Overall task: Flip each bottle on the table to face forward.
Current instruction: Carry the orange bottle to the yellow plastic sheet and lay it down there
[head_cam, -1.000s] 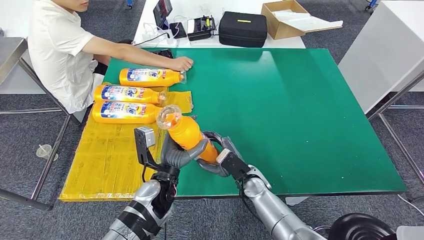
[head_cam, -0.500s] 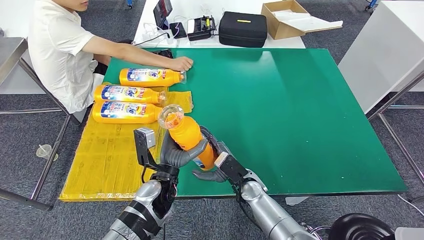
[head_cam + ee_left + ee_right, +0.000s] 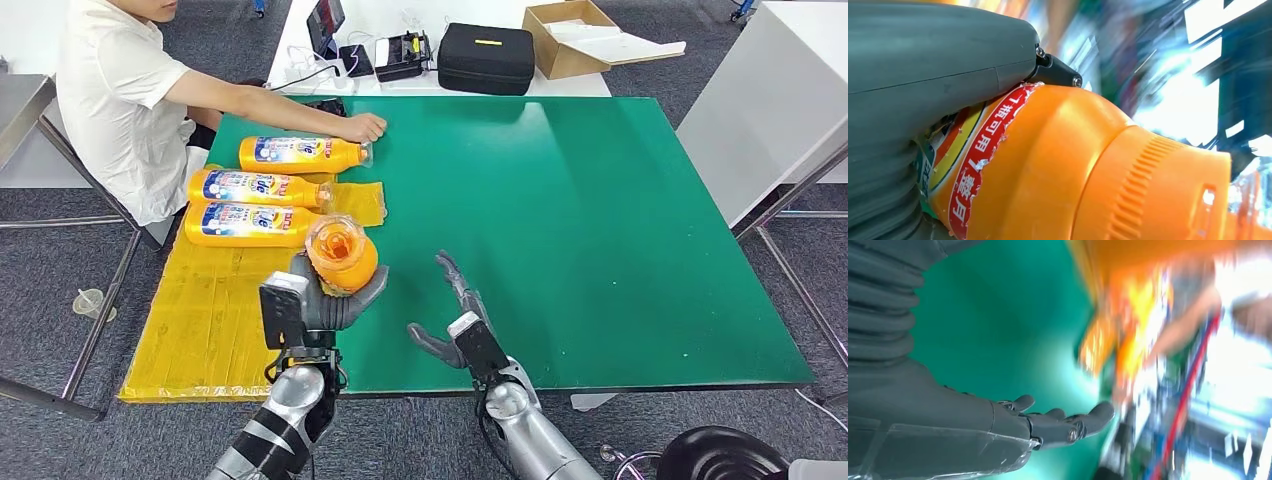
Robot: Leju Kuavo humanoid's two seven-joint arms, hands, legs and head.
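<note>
My left hand (image 3: 330,300) grips an orange bottle (image 3: 341,256) and holds it up on end, its clear cap toward the camera, over the table's near left corner. The left wrist view shows the orange bottle (image 3: 1088,165) close up, with a red-edged label, under my thick grey thumb (image 3: 938,55). My right hand (image 3: 455,312) hovers just right of it, fingers spread and holding nothing; the right wrist view shows that right hand (image 3: 1048,425) open over green table. Three more orange bottles (image 3: 285,186) lie on their sides at the far left, blue labels up.
A seated person rests a hand (image 3: 362,127) on the table just beyond the farthest lying bottle. A yellow sheet (image 3: 210,320) covers the left part of the green table (image 3: 600,220). A black case (image 3: 487,57) and a cardboard box (image 3: 575,32) sit behind the table.
My right hand has let go of the bottle and drawn back to the right, fingers spread. My left hand has turned the bottle upright and moved it slightly left.
</note>
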